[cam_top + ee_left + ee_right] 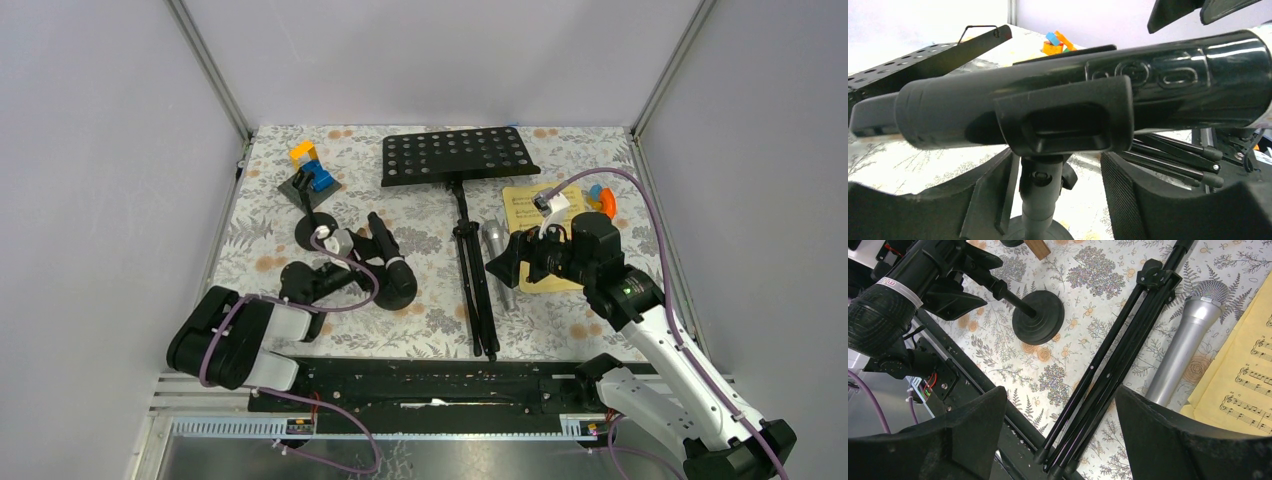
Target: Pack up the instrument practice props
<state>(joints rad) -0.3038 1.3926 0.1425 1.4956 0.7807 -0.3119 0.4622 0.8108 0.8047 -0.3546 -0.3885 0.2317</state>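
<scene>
Far left: white side wall (100,200) and the edge of the floral-patterned surface (255,230) sit close to the left arm, so little room to swing outward there.

Behind it are the yellow-and-blue toy block build (308,165) and a second short black post (310,212). Not targets now, so stay off them.

Left tool (1058,170): fingers spread, gripping nothing. It sits high beside the black disc-based post (1038,317), with the glossy black microphone (1098,95) lying across the black clip holder (1068,120) just above the pads.

My read is that the step is taking this mic.
- Raise the tool to the mic body and clamp on the barrel, not on the clip or post.
- Pull out along the clip's open side. A straight yank likely tips the light base.
- The barrel looks slick, so centre it in the pads.

Open surface lies between the disc base and the folded black tripod legs (1103,370). That's the clean exit lane.

Centre: the black perforated music rack (455,155) lies flat at the back, legs running towards the near edge.

Right tool (1060,400): wide apart and empty, hovering over the legs and the silver microphone (1183,355). The mic lies just beside the legs, its tail at the yellow sheet-music pages (1243,385). Tight spot, so a pinch there could snag a leg or the paper.

Far right: the small orange plastic toy (600,198) sits near the right wall.
</scene>
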